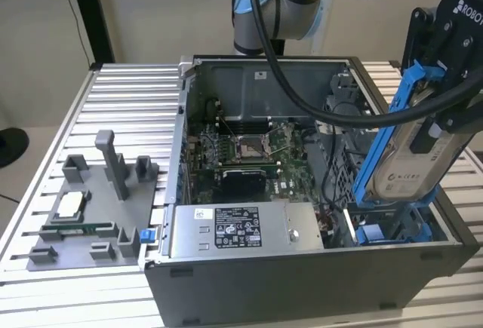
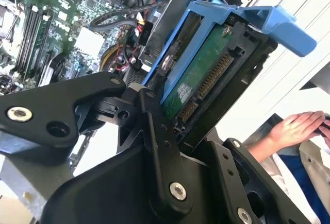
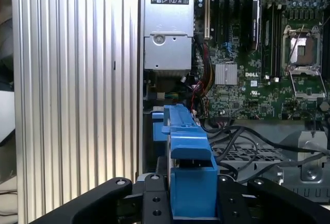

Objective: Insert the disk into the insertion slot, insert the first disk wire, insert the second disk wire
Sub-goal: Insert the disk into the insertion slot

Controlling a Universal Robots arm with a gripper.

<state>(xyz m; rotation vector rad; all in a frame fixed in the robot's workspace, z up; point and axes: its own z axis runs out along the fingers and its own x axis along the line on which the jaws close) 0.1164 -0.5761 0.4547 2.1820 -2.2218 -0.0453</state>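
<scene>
In the exterior view the gripper (image 1: 436, 121), clamped on the disk (image 1: 404, 166), holds it tilted just above the insertion slot (image 1: 392, 230) inside the computer case (image 1: 302, 286), seemingly to align them.

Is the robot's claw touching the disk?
Touching. In the first wrist view the gripper clamps the disk by its blue frame from both sides; the exterior view shows the disk held tilted over the case.

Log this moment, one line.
gripper: shut on silver-grey hard drive in blue plastic carrier | drive: tilted above dark grey metal bay with blue rails | insertion: not done
</scene>
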